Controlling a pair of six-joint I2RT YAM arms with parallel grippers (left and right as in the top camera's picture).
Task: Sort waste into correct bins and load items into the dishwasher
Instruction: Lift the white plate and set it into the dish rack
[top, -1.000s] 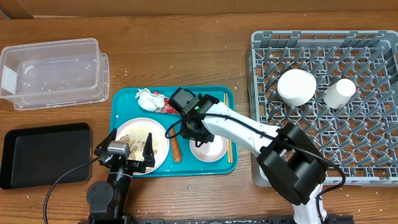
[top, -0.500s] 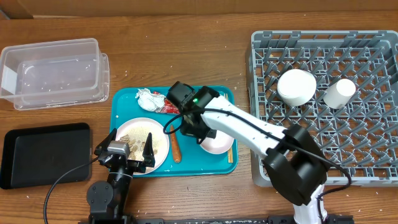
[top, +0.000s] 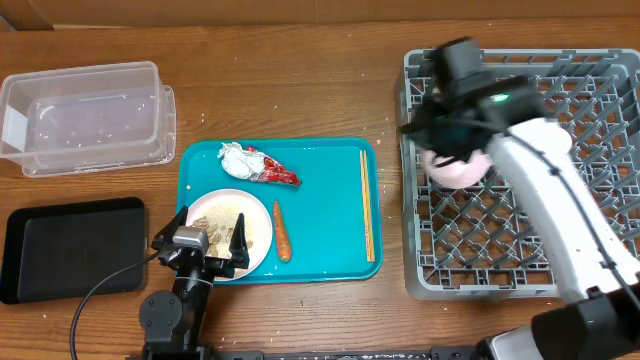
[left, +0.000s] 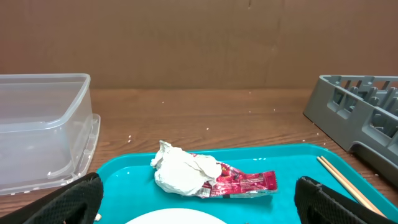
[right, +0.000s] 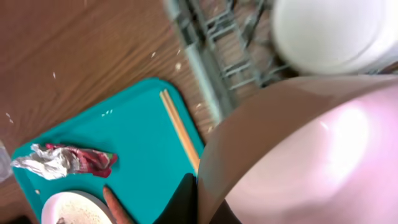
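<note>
Crumpled tissue (left: 180, 174) touching red wrapper (left: 245, 183) on teal tray (left: 292, 165); clear tub (left: 37, 130) left, chopsticks (left: 345, 183) right.

I worked at a mock-up dish-clearing bench, seemingly a lab: wooden table (top: 300, 90), cardboard backdrop (left: 186, 43), grey dish rack (top: 450, 250) beside a teal tray (top: 320, 210).

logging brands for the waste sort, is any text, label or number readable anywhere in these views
No text can be read in any view.
Red-and-white wrapper: it has pale print, too small and blurred to read.
Clear tub: no readable label.
Dish rack: no markings visible.
Teal tray: no markings visible.
Bowl over the rack: plain, no mark visible.
</note>
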